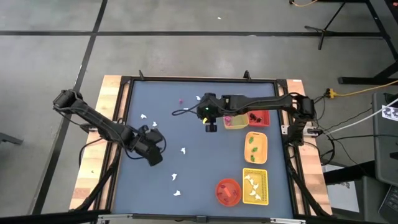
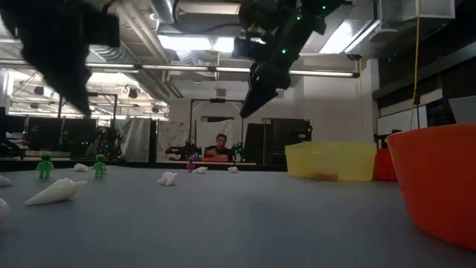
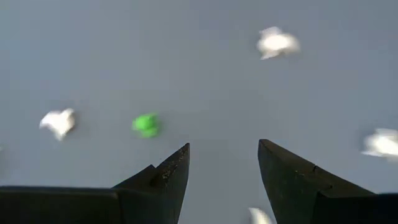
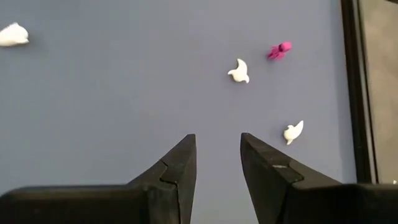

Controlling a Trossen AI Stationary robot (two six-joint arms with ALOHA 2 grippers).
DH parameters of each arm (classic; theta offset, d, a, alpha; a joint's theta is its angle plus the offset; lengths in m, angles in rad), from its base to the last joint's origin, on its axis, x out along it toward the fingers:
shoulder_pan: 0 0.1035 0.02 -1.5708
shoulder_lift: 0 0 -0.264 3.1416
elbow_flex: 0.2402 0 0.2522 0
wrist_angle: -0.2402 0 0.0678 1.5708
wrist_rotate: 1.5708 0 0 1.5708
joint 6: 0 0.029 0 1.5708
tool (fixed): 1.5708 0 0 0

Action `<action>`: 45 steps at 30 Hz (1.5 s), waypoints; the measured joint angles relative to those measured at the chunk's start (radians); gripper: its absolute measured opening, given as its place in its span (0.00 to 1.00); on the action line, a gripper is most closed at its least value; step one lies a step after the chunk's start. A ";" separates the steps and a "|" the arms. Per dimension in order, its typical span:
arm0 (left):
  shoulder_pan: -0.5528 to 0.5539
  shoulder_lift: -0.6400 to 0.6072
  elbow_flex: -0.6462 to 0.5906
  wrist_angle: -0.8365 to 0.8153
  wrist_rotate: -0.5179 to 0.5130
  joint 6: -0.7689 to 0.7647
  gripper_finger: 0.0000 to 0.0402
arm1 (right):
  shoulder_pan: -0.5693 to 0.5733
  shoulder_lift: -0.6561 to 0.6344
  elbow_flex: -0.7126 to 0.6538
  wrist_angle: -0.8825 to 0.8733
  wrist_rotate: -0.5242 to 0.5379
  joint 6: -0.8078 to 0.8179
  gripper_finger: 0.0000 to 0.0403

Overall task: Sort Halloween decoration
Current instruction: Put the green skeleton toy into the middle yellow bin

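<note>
Ceiling lights (image 2: 195,41) glare in low view; arms silhouetted. Left wrist view blurred; right wrist sharp.

Both grippers — left gripper (image 3: 224,165), right gripper (image 4: 217,155) — aloft (fingers parted).

Five containers sit along the table's (image 1: 186,93) right side: two trays (image 1: 256,147) side by side, then one more tray (image 1: 255,185), then another with a bowl (image 1: 228,191) just left of it. Small ghosts (image 1: 183,150) lie spread over the middle and left. Some ghosts lie in the nearest tray.
</note>
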 joint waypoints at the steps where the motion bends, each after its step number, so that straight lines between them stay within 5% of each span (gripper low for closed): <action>1: 0.002 0.000 -0.023 -0.001 -0.014 -0.029 0.43 | 0.000 0.004 0.000 -0.001 -0.002 0.000 0.31; 11: 0.056 0.000 -0.168 0.032 -0.084 -0.129 0.43 | 0.000 0.015 0.000 0.036 -0.078 0.000 0.31; 21: 0.063 0.000 -0.277 0.252 -0.116 -0.079 0.43 | 0.000 0.015 0.000 0.074 -0.078 0.000 0.31; 38: 0.151 0.000 -0.298 0.340 -0.156 0.030 0.43 | 0.000 0.015 0.000 0.075 -0.078 0.000 0.31; 45: 0.197 0.009 -0.297 0.340 -0.099 0.030 0.43 | 0.000 0.014 0.000 0.074 -0.078 0.000 0.31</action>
